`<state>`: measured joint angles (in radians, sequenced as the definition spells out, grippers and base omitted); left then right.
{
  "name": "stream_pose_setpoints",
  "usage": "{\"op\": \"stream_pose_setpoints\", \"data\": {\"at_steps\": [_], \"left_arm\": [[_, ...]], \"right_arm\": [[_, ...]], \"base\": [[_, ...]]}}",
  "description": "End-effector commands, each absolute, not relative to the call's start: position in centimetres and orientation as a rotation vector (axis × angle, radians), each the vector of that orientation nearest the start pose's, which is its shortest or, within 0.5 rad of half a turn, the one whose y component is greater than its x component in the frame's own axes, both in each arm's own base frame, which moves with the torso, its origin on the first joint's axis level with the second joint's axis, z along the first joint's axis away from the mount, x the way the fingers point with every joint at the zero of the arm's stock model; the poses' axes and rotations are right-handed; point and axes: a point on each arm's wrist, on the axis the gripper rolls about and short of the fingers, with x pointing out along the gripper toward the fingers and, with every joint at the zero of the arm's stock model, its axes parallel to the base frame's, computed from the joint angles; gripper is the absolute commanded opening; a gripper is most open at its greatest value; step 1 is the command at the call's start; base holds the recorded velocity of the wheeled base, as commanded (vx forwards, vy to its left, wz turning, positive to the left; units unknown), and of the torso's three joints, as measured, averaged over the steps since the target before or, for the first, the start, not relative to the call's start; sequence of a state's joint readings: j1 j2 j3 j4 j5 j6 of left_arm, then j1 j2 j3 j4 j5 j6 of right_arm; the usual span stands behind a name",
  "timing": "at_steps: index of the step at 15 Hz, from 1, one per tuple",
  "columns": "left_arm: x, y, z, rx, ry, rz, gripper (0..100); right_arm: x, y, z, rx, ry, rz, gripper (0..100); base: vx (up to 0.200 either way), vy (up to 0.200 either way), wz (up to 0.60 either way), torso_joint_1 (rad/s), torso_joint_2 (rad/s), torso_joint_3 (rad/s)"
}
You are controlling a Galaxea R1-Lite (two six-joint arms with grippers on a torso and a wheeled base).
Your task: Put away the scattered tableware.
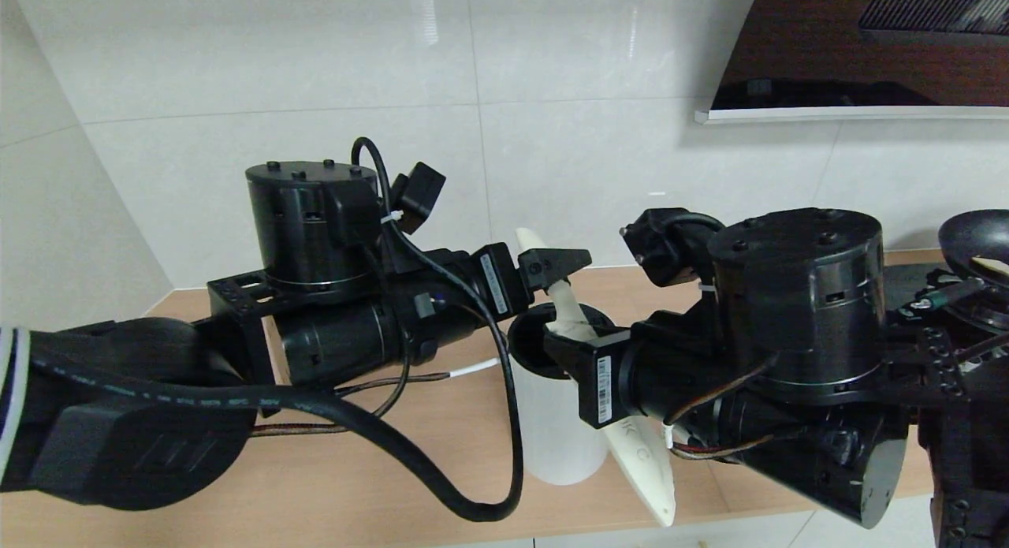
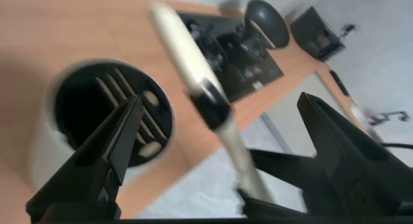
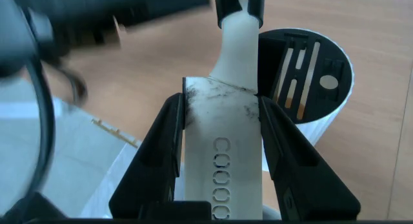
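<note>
Cream-white plastic utensil [image 1: 653,473], long, with a narrow handle and a broad flat blade.

Head view: I see it held slantwise in the air at mid-scene. The handle tip points up and far. The blade points down and near, reaching over the near edge of the pale wood countertop [image 1: 355,469]. The right gripper [image 1: 587,359] comes in from the right and is clamped on the utensil's middle. The left gripper [image 1: 566,292] comes in from the left at the handle. One of its fingers crosses in front of the handle; I cannot tell contact from here. A white cylindrical plastic holder with a black slotted top [image 1: 552,445] stands on the countertop just left of the blade. The utensil is above and beside it, not in it. A black round pan [image 1: 977,240] sits at far right, and a dark range hood [image 1: 867,43] hangs on the white tiled wall at upper right.

Left wrist view: the left gripper [image 2: 219,104] has its fingers spread wide and released. The utensil [image 2: 177,40] runs between them with a gap on each side. A dark band circles the handle. The holder [image 2: 48,121] shows its open mouth, with a pale surface showing through the slots.

Right wrist view: the right gripper [image 3: 222,166] has its fingers [image 3: 164,153] pressed on both edges of the blade, grasping the utensil [image 3: 222,121]. Dark smudges mark the blade where it narrows. The holder [image 3: 326,121] is just beside the handle, with no sticks in it.
</note>
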<state>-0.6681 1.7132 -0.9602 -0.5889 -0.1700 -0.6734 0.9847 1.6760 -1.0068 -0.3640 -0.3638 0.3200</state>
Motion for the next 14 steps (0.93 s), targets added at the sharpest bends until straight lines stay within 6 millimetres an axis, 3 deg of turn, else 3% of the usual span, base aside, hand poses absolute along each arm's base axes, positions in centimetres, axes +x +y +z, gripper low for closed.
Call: {"op": "stream_pose_setpoints", "data": {"at_steps": [1, 14], "left_arm": [[25.2, -20.6, 21.2, -0.588, 0.45, -0.748, 100], [25.6, -20.9, 21.0, -0.59, 0.442, -0.749, 100]], "right_arm": [[18.0, 25.9, 21.5, 0.109, 0.344, 0.569, 0], [16.9, 25.9, 21.9, 0.124, 0.318, 0.598, 0]], "base": [[0.0, 0.0, 0.0, 0.0, 0.0, 0.0], [0.0, 0.0, 0.0, 0.0, 0.0, 0.0]]}}
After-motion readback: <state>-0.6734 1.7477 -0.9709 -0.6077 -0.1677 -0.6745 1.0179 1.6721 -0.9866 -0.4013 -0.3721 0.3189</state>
